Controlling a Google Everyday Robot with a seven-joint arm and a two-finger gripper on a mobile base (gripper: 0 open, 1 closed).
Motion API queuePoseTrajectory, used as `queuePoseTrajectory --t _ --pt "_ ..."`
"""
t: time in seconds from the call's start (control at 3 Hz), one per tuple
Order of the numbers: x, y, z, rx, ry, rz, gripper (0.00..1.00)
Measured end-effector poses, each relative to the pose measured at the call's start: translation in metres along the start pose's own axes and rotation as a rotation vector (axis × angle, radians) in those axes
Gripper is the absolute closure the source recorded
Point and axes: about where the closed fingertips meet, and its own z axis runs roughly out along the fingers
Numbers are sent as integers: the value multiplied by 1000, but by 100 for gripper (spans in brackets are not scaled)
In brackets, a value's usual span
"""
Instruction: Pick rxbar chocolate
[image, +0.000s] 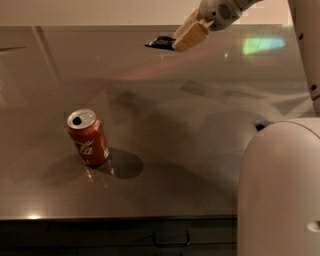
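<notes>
The rxbar chocolate (159, 43), a small flat dark bar, is held in the air above the far part of the grey counter (190, 130). My gripper (181, 41) is at the top of the view, right of centre. Its tan fingers (190, 36) are shut on the bar's right end, and the bar sticks out to the left. The bar is well above the counter surface.
A red cola can (88, 137) stands upright on the counter at the left. My white arm and body (280, 190) fill the right side of the view. A small dark-blue thing (261, 125) peeks out beside my body. The counter's front edge runs along the bottom.
</notes>
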Motion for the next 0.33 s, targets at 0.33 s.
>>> queuePoseTrajectory --t 0.33 --pt "0 1 0 -3 -2 -5 100"
